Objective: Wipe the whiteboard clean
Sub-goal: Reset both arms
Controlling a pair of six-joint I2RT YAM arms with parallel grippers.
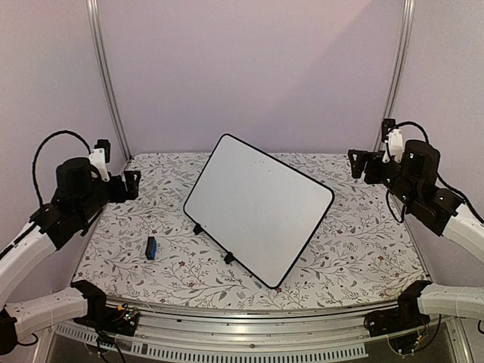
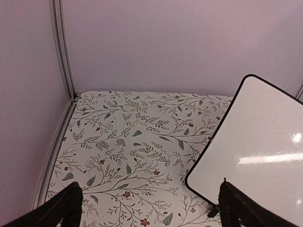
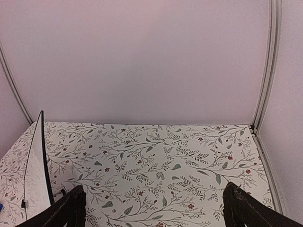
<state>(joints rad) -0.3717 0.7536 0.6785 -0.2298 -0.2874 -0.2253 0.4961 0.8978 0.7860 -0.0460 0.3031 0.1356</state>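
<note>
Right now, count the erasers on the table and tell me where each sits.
1. The blue eraser lies on the floral table, toward the left front, just left of the whiteboard and not touching it. Another could be hidden behind the tilted board.

Whiteboard: one whiteboard, white with a thin black frame.
Feet: two small black feet show along the board's lower left edge in the top view.
Eraser: one small blue eraser.
Arms: two, the left arm and the right arm.
Grippers: two, the left gripper and the right gripper.
Fingers: two dark fingers per gripper, four in all.
Table: one table with a leaf-and-flower cover.
Uprights: two metal uprights at the back corners.
</note>
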